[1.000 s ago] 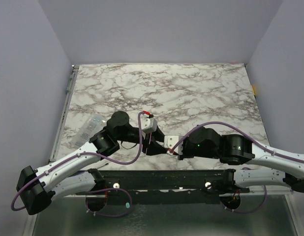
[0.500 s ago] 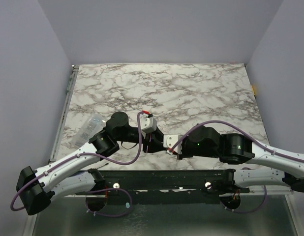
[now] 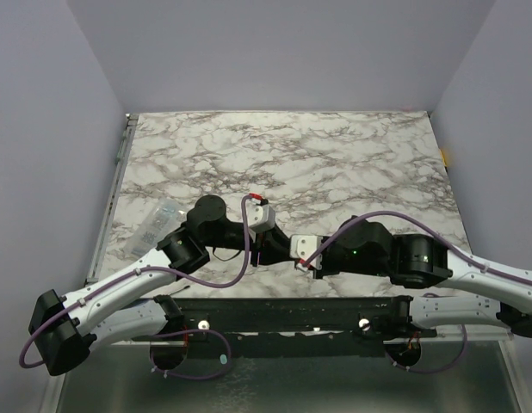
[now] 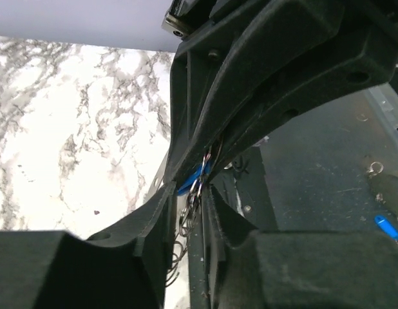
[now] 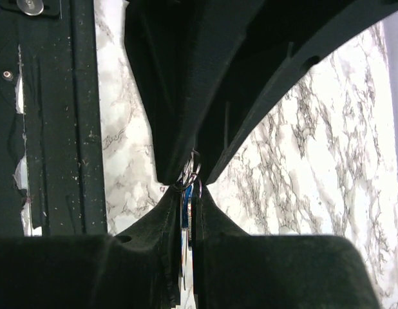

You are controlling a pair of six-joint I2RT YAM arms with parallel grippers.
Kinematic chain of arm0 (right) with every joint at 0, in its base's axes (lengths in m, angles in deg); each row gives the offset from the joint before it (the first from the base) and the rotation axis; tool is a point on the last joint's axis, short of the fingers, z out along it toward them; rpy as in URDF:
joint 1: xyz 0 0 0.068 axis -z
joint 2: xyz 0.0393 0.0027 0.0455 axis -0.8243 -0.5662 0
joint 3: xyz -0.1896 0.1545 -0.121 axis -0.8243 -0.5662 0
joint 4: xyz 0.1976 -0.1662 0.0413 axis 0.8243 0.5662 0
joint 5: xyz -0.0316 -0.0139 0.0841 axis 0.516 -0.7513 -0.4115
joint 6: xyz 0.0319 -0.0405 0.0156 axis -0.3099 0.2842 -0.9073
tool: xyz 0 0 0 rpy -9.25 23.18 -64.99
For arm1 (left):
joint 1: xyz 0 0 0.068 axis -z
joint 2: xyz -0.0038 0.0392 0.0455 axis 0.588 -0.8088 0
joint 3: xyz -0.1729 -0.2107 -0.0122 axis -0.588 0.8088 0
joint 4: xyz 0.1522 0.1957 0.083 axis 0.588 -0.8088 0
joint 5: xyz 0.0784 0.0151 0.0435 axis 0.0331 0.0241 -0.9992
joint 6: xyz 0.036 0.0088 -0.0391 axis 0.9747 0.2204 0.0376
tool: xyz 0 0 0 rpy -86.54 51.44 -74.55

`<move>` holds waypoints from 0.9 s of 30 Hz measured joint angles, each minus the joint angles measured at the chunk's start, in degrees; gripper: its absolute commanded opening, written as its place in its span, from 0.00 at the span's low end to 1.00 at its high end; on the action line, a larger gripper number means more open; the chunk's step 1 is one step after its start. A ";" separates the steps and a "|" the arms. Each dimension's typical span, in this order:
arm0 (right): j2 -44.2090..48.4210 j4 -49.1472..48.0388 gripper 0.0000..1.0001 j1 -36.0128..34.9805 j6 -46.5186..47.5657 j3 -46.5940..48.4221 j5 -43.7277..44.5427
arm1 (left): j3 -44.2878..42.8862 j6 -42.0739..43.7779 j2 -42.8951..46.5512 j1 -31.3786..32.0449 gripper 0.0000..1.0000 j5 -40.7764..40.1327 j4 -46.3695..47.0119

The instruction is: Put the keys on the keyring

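Both grippers meet tip to tip high above the table's near edge. In the left wrist view my left gripper [image 4: 191, 194] is closing on the thin wire loops of the keyring [image 4: 187, 212], with the blue key head [image 4: 196, 177] just past its tips. My right gripper [image 5: 189, 190] is shut on the blue key [image 5: 187, 209], and the wire ring [image 5: 194, 168] shows at its tips against the left fingers. In the top view the left gripper [image 3: 268, 251] and right gripper [image 3: 286, 255] hide the keys and ring. The silver keys cannot be made out.
A clear plastic packet [image 3: 154, 225] lies at the table's left edge. The black base rail [image 3: 283, 314] runs along the near edge, right below the grippers. A small blue piece [image 4: 386, 226] lies on the dark frame below the table.
My right arm has drawn back slightly to the right, its elbow shifting right. The left arm stays almost still. The right gripper stays closed, and the left gripper is closing.
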 measured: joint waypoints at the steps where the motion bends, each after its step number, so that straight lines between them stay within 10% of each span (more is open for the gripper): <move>1: 0.20 -0.17 0.01 0.00 0.02 -0.02 -0.02 | 0.00 0.04 -0.02 0.00 0.09 0.02 0.00; 27: 9.46 -25.14 0.01 -0.09 -3.17 -15.65 6.05 | 1.18 -3.34 4.20 -0.94 0.00 -7.41 2.56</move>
